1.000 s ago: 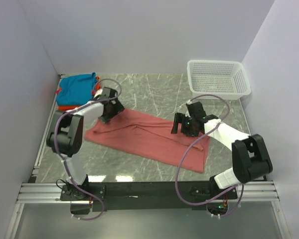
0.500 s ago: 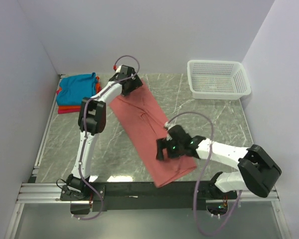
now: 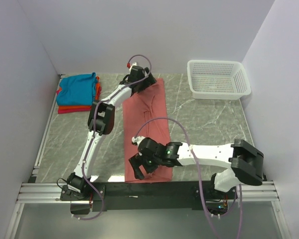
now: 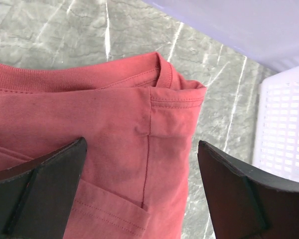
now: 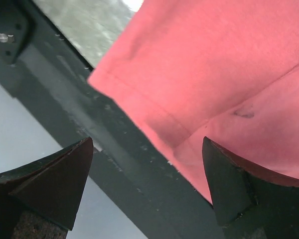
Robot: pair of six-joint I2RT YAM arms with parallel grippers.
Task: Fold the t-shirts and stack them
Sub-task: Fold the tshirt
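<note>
Jaws of both grippers are held wide apart, with nothing clamped between them.

At the far left corner of the grey marble tabletop (image 3: 209, 119), a stack of folded shirts is seen: a teal-blue cotton t-shirt (image 3: 77, 88) on top, an orange one (image 3: 97, 89) showing at its edge, and a red one (image 3: 65, 110) at the bottom. Open table is left between this stack and the middle.

The left gripper (image 3: 141, 81) (image 4: 142, 164) is stretched to the far side, above the collar end of the large salmon-pink t-shirt (image 3: 149, 119) (image 4: 89, 114) (image 5: 214, 74). The shirt is folded into a long narrow strip whose long axis runs from far to near, nearly straight. The ribbed collar points to the back wall. The hem points to the arms' bases, and its near-left corner is laid over the black metal rail (image 3: 154, 189) (image 5: 114, 149) at the table's near edge.

The right gripper (image 3: 138, 167) (image 5: 147, 174) is reached across above that hem corner. Whether its fingers touch the cloth cannot be told.

Bare marble lies to the right of the strip. A white plastic mesh basket (image 3: 219, 94) (image 4: 284, 124) stands at the far right, well apart from the collar.
</note>
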